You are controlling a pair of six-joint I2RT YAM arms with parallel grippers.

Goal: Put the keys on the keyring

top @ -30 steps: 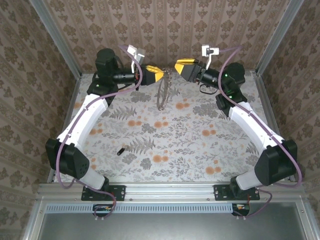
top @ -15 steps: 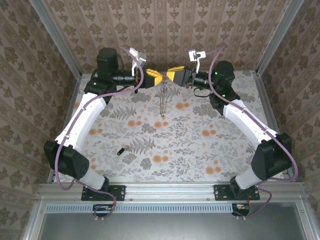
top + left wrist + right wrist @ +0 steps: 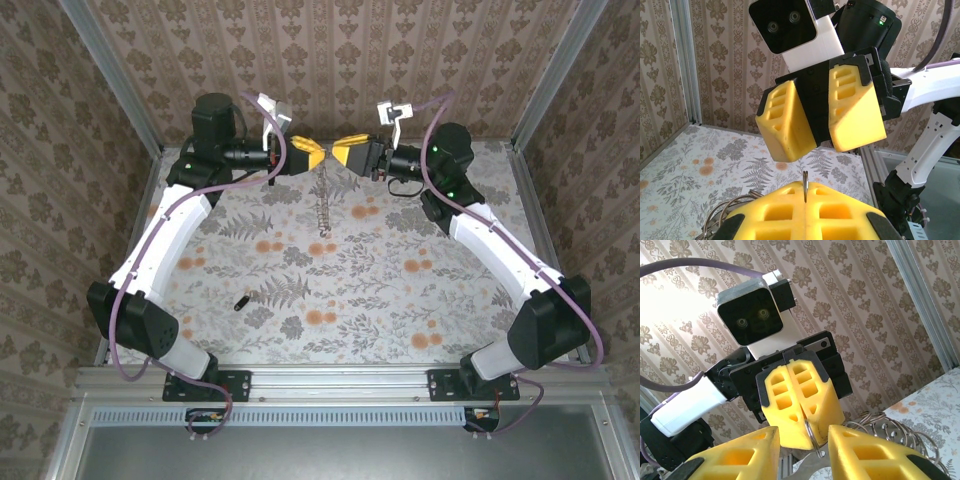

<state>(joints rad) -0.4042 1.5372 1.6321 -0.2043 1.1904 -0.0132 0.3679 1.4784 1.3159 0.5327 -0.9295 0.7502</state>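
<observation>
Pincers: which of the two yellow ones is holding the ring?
The left pincer: its fingers are pressed together on the ring. The right pincer has its fingers apart, the wire between them.

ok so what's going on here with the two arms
The left gripper holds the keyring up above the table, jaws shut on its top edge so the hoop hangs down. The right gripper faces it nose to nose, jaws open, with the ring's pinched edge roughly in line with their gap. One small dark key lies on the near left of the table, not yet picked up.
</observation>
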